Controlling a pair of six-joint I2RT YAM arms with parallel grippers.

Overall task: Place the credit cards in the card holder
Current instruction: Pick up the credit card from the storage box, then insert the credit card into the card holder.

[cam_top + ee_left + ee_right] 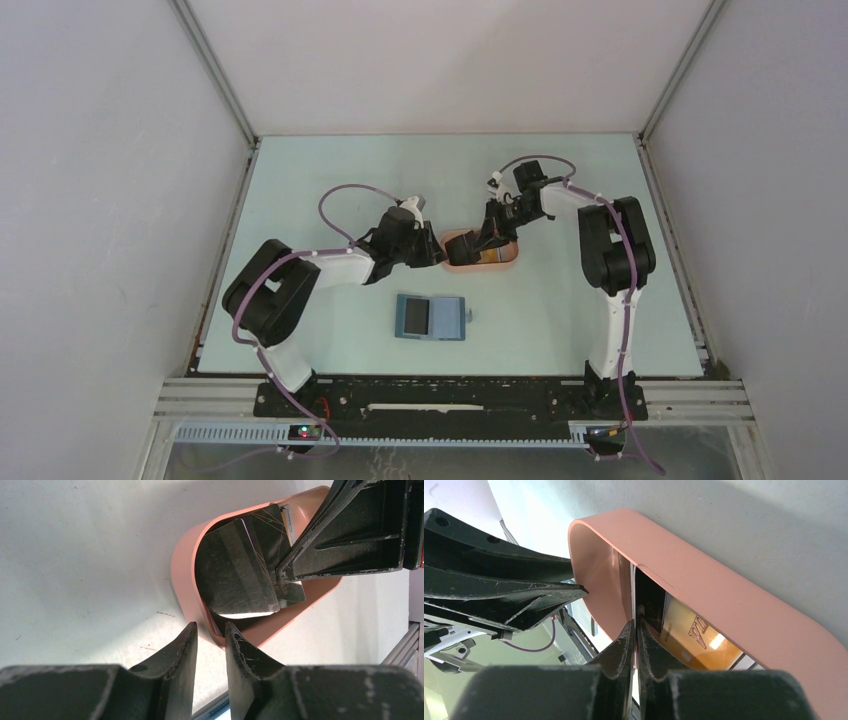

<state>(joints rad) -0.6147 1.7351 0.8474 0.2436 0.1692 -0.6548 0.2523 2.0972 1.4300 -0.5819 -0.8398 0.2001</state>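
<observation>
Reaching in from the left, the left tool (211, 626) is held at the left end of a salmon-pink oval tray (182, 570), which is set on the pale tabletop (330, 180). Its fingers are seen a little apart, with the tray's end wall right at their tips; whether that wall is pinched cannot be told. Nearer the arm bases, below the tray's left end in the top view, the blue card holder (430, 317) is laid open and flat, apart from both tools and from the tray. Inside the tray the credit cards (272, 535) are piled loosely, overlapping. A black card (235, 570) is tilted up above the others, and an orange printed card (694, 630) is seen lower down. From the right, the right tool (635, 625) is dipped into the tray, its fingers pressed together on the edge of the black card.
</observation>
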